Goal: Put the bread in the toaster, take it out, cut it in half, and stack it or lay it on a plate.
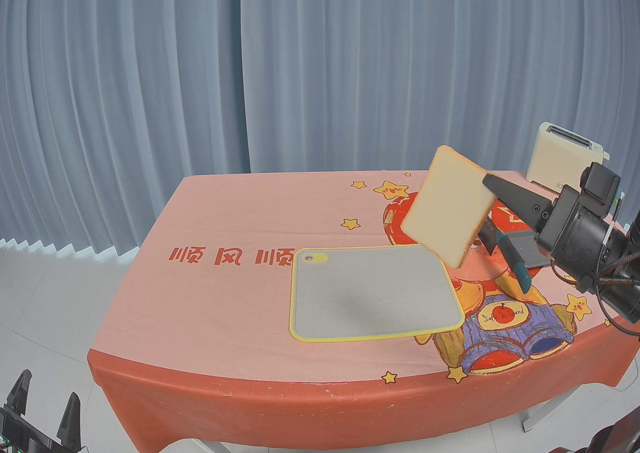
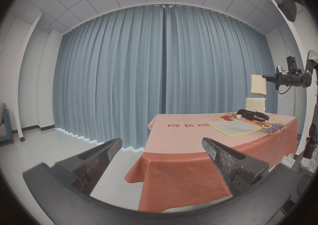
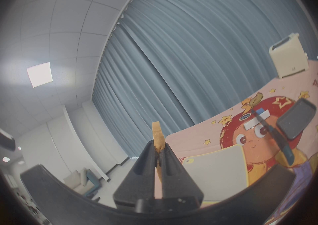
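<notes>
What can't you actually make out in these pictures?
- Head view: the bread, held in the right pincer, covers part of the knife.
- All views: the toaster slots are too small and shallow to see inside.
- Head view: the left pincer is cut off by the bottom edge.

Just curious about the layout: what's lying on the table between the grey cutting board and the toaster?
A knife and a dark rectangular plate lie between the cutting board and the toaster, clearest in the right wrist view.
</notes>
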Robot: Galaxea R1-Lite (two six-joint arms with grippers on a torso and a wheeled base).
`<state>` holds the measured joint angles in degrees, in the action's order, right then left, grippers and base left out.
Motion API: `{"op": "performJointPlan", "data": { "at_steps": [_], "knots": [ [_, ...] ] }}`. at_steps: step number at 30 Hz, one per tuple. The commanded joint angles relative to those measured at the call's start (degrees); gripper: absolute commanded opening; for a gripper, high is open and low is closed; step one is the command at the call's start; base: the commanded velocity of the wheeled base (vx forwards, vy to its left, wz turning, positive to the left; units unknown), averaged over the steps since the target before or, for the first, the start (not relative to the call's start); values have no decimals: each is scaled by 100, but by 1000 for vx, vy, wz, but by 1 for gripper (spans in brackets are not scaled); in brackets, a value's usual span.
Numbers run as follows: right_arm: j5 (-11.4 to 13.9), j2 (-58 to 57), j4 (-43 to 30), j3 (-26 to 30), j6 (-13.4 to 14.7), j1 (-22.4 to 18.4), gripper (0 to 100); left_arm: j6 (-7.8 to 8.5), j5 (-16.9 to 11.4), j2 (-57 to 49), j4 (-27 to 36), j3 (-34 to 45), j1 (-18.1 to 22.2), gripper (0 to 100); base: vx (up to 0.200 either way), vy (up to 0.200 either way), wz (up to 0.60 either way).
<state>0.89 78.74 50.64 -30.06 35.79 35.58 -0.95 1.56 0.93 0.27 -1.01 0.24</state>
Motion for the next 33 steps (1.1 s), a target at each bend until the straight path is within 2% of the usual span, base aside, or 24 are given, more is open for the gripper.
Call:
{"op": "performJointPlan", "data": {
  "at_steps": [1,5,9,17,28,33],
  "knots": [
    [-1,247,7,-219,288,45,0,-2,2,-93,0,92,2,100,0,0,0],
    [-1,309,-1,-307,701,80,0,-2,2,-93,0,92,2,100,0,0,0],
    [8,397,-1,-325,930,186,0,-2,2,-93,0,92,2,100,0,0,0],
    [-1,458,-1,-263,930,405,0,-2,2,-93,0,92,2,100,0,0,0],
    [-10,634,7,-237,982,414,0,-2,2,-93,0,92,2,100,0,0,0],
    [-1,722,7,-307,1387,414,0,-2,2,-93,0,92,2,100,0,0,0]
  ]
}}
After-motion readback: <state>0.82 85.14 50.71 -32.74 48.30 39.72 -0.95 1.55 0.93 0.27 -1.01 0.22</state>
